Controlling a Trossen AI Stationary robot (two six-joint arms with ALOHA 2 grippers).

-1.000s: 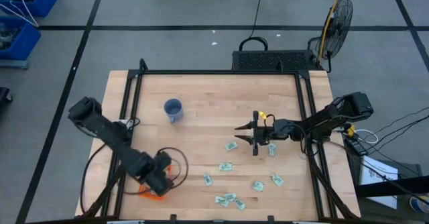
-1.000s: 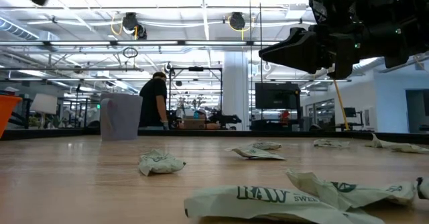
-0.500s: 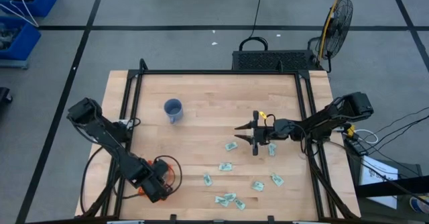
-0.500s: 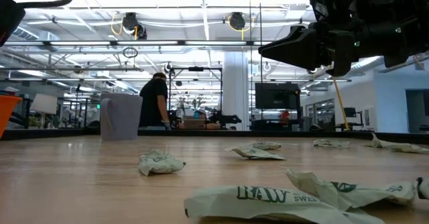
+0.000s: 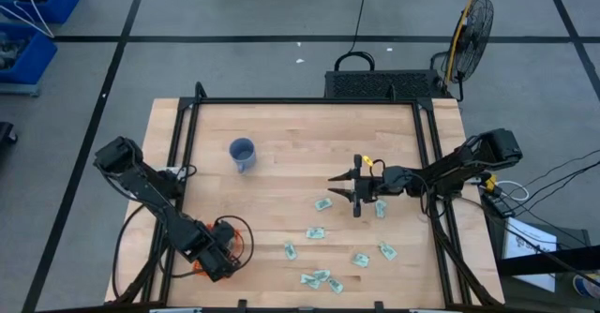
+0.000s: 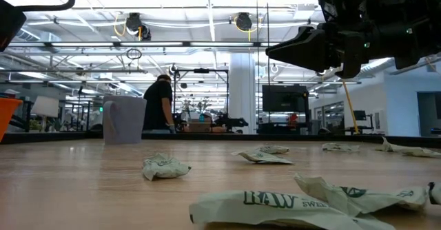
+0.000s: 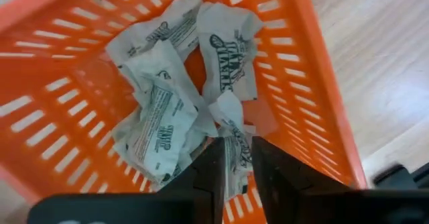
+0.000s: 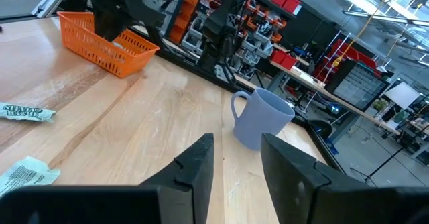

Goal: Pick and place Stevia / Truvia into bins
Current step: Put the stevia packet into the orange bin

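Note:
The orange basket [image 7: 315,70] stands at the table's near-left corner [image 5: 200,267] and holds several pale green and white sachets [image 7: 161,110]. My left gripper [image 7: 236,163] hangs just above that pile, opening; in the high view [image 5: 217,255] it covers most of the basket. More sachets lie flat on the table's right half [image 5: 323,203] [image 5: 319,278] [image 6: 289,206]. My right gripper [image 5: 343,196] hovers open above the table near them, touching nothing [image 8: 238,160] [image 6: 303,51]. My left gripper is opening its two fingers over the sachets, coming from above and pointing down into the basket. The sachets lie below the fingers in the basket.
A blue cup [image 5: 242,154] [image 8: 261,120] stands upright on the far-left part of the table. A black frame rail [image 5: 422,154] runs along the table's edges. Bare wood lies between the cup and the basket. A person [image 6: 160,105] stands in the room beyond.
My left gripper has lowered over the orange basket and begun to open. My right gripper has not moved.

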